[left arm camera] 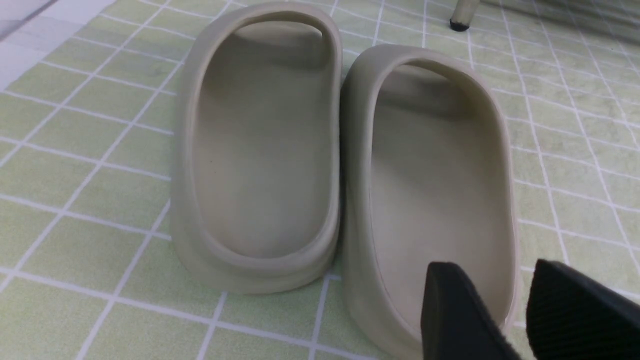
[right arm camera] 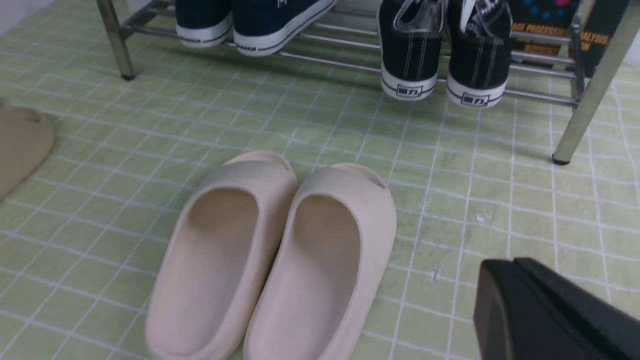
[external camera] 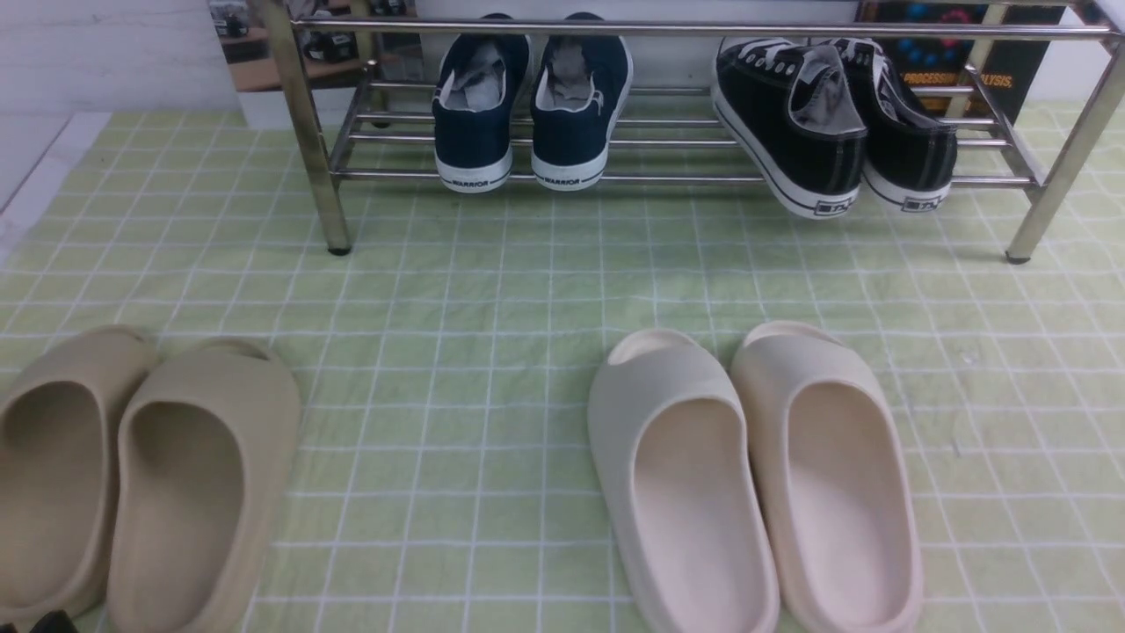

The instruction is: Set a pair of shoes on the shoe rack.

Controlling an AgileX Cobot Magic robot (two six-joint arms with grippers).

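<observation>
The pair of shoes [external camera: 831, 123] is sitting on the right end of the shoe rack [external camera: 615, 178], heels hanging past the near rod and the left black sneaker leaning tilted against its partner, so the likeliest trouble is that it is slipping off the rods onto the green checked cloth [external camera: 492, 290] if anything nudges the rack. The navy sneakers [external camera: 532, 101] are resting further left. The left pincer [left arm camera: 520, 310] is hovering with its fingers apart over the near end of the beige slippers [left arm camera: 345, 160], gripping nothing; the right pincer [right arm camera: 540, 310] is sitting pressed together and empty, just right of the cream slippers [right arm camera: 275, 255].
</observation>
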